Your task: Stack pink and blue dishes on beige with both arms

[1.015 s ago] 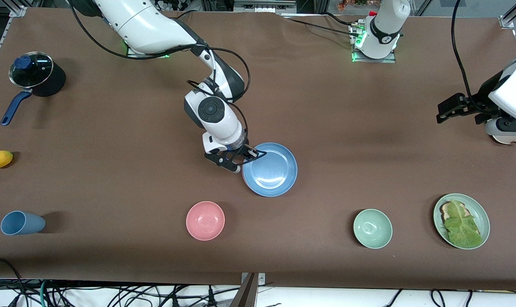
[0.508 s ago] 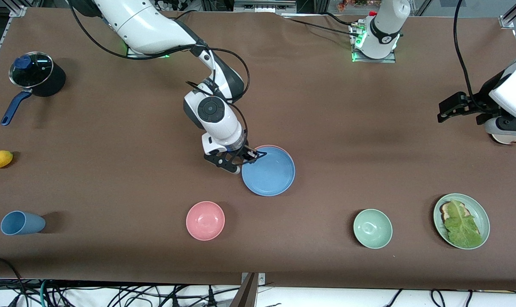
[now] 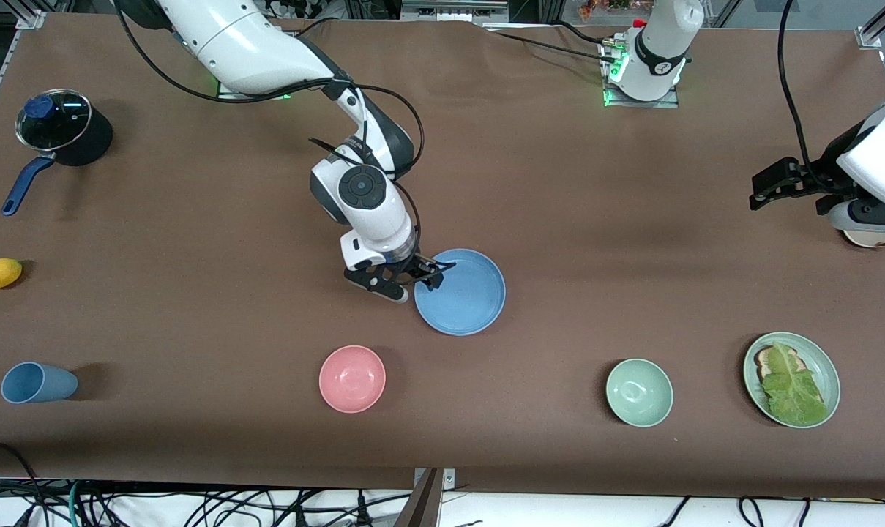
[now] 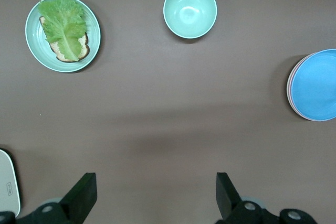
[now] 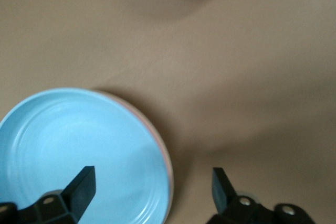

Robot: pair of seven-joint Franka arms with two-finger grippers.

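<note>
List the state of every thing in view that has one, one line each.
Blue plate: flat on top of the stack, released.
Pink plate: under the blue plate, only its rim showing.
Right gripper: open, at the blue plate's rim.
Left gripper: open, waiting at its end of the table.
Pot: lid on.
Cup: lying on its side.
Pink bowl: upright, empty.
Green bowl: upright, empty.
Green plate: holds lettuce on bread.

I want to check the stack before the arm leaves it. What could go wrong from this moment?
1. The right gripper is open but its fingers straddle the rim of the blue plate. Pulling away sideways could drag the plate off the pink plate under it.
2. In the left wrist view the pink edge shows on one side only, so the stack may sit slightly off centre and slide if bumped.
3. The left gripper waits over the table's end, well away from the stack.
</note>
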